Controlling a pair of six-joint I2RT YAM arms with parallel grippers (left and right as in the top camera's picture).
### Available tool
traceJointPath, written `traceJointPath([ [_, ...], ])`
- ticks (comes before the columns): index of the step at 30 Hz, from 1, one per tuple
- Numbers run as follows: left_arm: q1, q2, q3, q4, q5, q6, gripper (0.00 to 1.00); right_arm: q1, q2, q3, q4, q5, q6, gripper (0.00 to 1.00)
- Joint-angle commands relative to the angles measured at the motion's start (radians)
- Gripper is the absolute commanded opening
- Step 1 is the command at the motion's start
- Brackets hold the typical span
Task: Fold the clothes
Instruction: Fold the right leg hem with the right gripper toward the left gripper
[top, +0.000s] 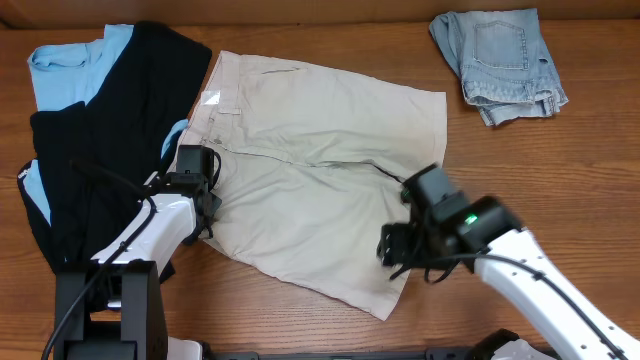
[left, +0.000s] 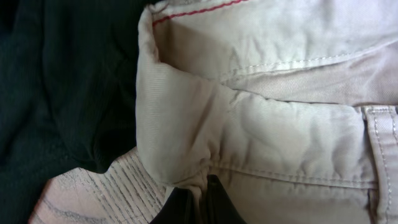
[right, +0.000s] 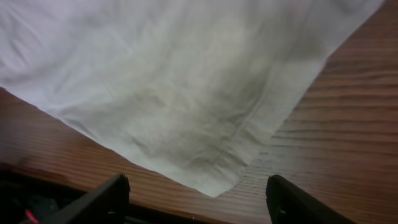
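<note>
Jaws low over khaki shorts (top: 320, 170)

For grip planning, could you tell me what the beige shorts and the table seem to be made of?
The beige shorts: apparently woven cotton twill, matte; fine ribbed weave and stitched seams show up close. The table: wood or wood-look laminate, brown grain lines, slight sheen.

Khaki shorts (top: 320, 150) lie spread flat mid-table, waistband to the left. Left gripper (top: 205, 188) at the waistband edge. Right gripper (top: 398, 248) above the lower hem corner. Black trousers (top: 105, 130) overlap the blue shirt (top: 68, 62), far left. Denim shorts (top: 500, 62) top right, well apart.
</note>
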Motion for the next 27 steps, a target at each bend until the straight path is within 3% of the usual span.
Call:
traceJointPath([
  [1, 0.009, 0.007, -0.011, -0.004, 0.022, 0.04, 0.04, 0.076, -0.003, -0.092, 0.047, -0.004, 0.114, 0.73],
  [11, 0.009, 0.007, -0.011, -0.008, 0.027, 0.055, 0.04, 0.283, 0.021, -0.279, 0.215, -0.004, 0.288, 0.71],
  [18, 0.009, 0.007, -0.011, -0.031, 0.027, 0.097, 0.04, 0.3, 0.14, -0.291, 0.27, -0.01, 0.307, 0.7],
  [22, 0.009, 0.007, -0.011, -0.036, 0.028, 0.153, 0.04, 0.3, 0.204, -0.291, 0.287, -0.027, 0.307, 0.63],
  [24, 0.009, 0.007, -0.01, -0.047, 0.039, 0.195, 0.04, 0.3, 0.209, -0.29, 0.286, -0.031, 0.307, 0.51],
  [27, 0.009, 0.007, -0.001, -0.069, 0.074, 0.276, 0.04, 0.298, 0.206, -0.284, 0.271, -0.029, 0.311, 0.12],
])
